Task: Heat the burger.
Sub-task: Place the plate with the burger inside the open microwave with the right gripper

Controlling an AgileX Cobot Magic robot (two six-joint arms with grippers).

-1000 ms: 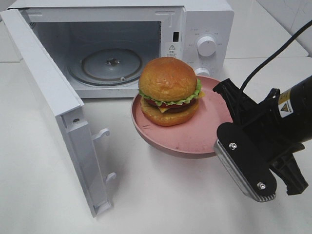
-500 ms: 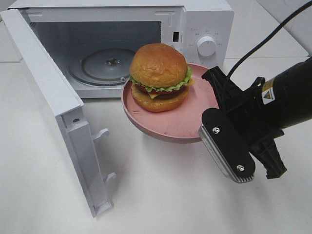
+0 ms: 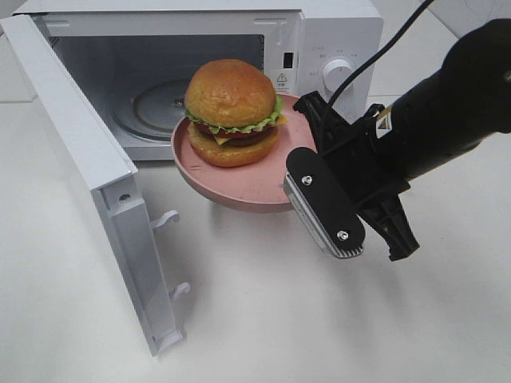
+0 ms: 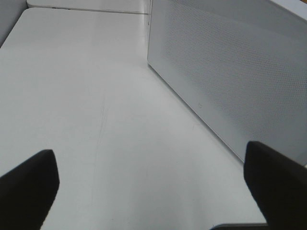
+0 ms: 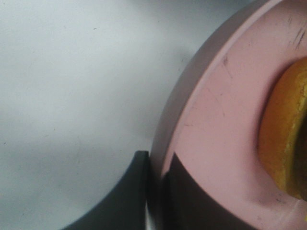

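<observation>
— What's changing?
— I'm carrying the pink plate point(image 3: 239, 182) and the burger point(image 3: 231, 108) on it further toward ten o'clock than a second ago. My right gripper point(image 5: 157, 165) is clamping the plate's rim. The left gripper point(image 4: 151, 191) is idling with its jaws wide apart.
— Next?
— I'm judging it's insertion: keeping the plate level past the open door point(image 3: 80, 159), then lowering it onto the turntable point(image 3: 156, 108) at twelve o'clock.
— Count?
— One burger, one plate, one microwave point(image 3: 335, 32), two grippers.

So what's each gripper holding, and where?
The right gripper pinches the pink plate by its rim, with the burger on it; the left gripper is open and empty.
</observation>
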